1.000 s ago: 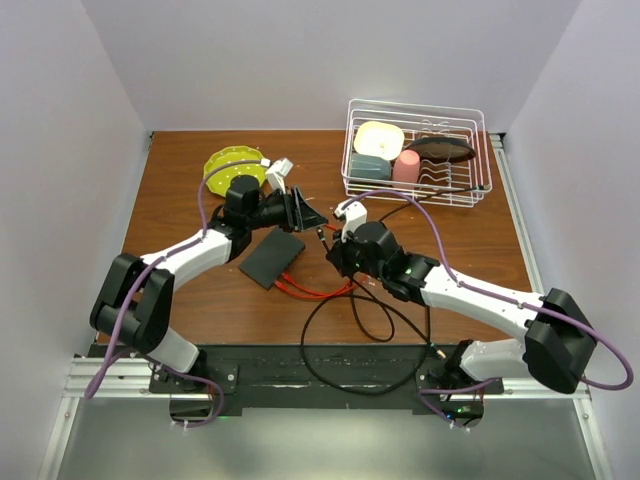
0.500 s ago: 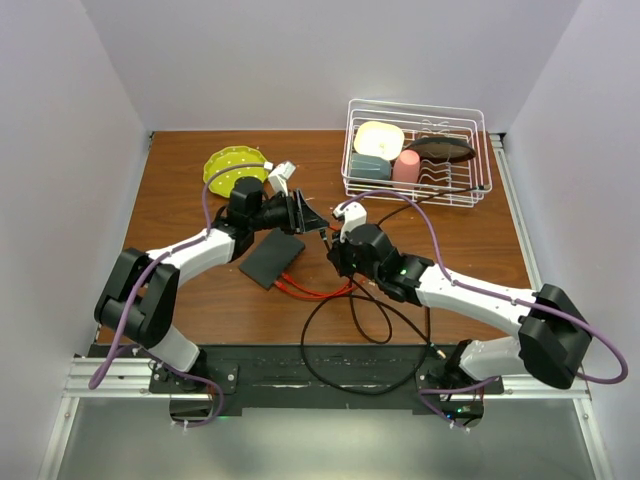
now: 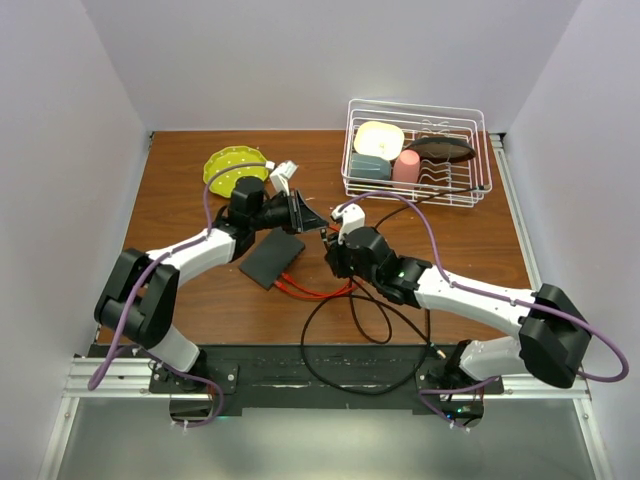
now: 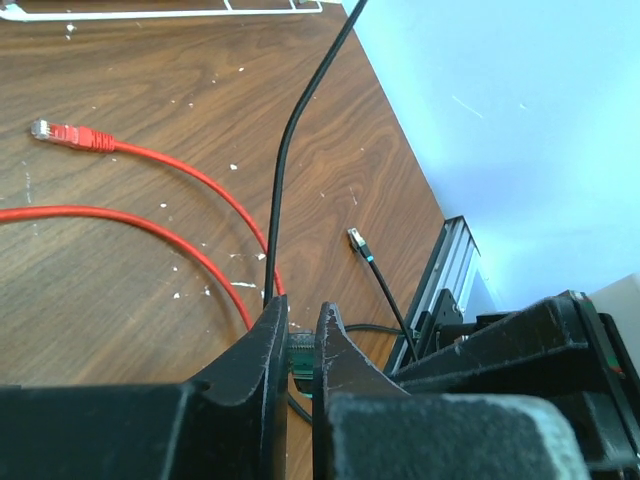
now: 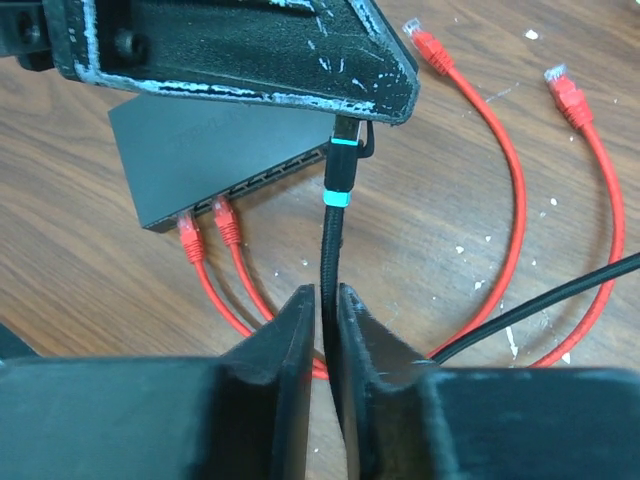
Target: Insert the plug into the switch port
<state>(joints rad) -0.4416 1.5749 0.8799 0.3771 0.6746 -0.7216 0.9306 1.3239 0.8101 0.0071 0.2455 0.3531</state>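
The flat black switch box (image 3: pixel 272 258) lies on the brown table; in the right wrist view (image 5: pixel 215 150) its port row (image 5: pixel 275 175) faces me, with two red plugs (image 5: pixel 207 228) in the left ports. My left gripper (image 3: pixel 310 217) is shut on the black cable's plug (image 4: pixel 300 355), whose teal-banded boot (image 5: pixel 340 175) hangs below its finger, just right of the box's port edge and apart from it. My right gripper (image 3: pixel 331 250) is opening around the black braided cable (image 5: pixel 329 255) a little behind the plug.
A white wire dish rack (image 3: pixel 420 150) with cups and bowls stands back right. A yellow-green plate (image 3: pixel 232 165) lies back left. Loose red cables (image 5: pixel 515 200) and a black cable loop (image 3: pixel 360 340) lie near the front. The black cable's other end (image 4: pixel 357 238) lies free.
Both grippers are almost where they were. The left has closed on the plug, and the right has begun to open.
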